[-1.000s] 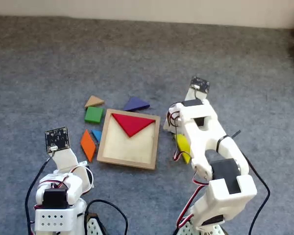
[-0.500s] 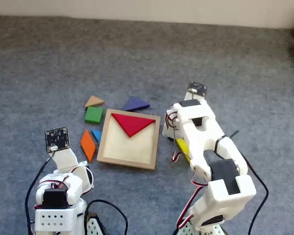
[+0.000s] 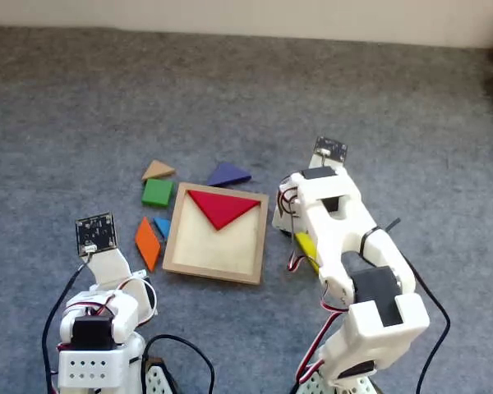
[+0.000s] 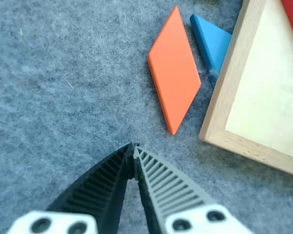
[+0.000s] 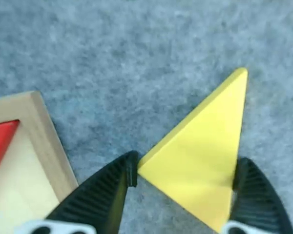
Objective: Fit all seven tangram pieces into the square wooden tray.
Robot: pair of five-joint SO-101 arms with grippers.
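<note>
Red triangle (image 3: 222,207) in tray (image 3: 212,273), yellow piece (image 3: 306,245) near.

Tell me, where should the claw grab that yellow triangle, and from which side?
From straight above, probably: the yellow triangle lies flat on the carpet, so only its thin edges offer hold. The right gripper is open astride it.

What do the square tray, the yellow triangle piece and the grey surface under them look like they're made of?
The square pale wooden tray looks like unpainted light wood: tan tone, plain raised rim. The yellow triangular piece seems to be painted wood, though plastic is possible: even matte colour, thick crisp edges. The grey surface looks like felt or short-pile carpet: fuzzy, mottled fibres.
</note>
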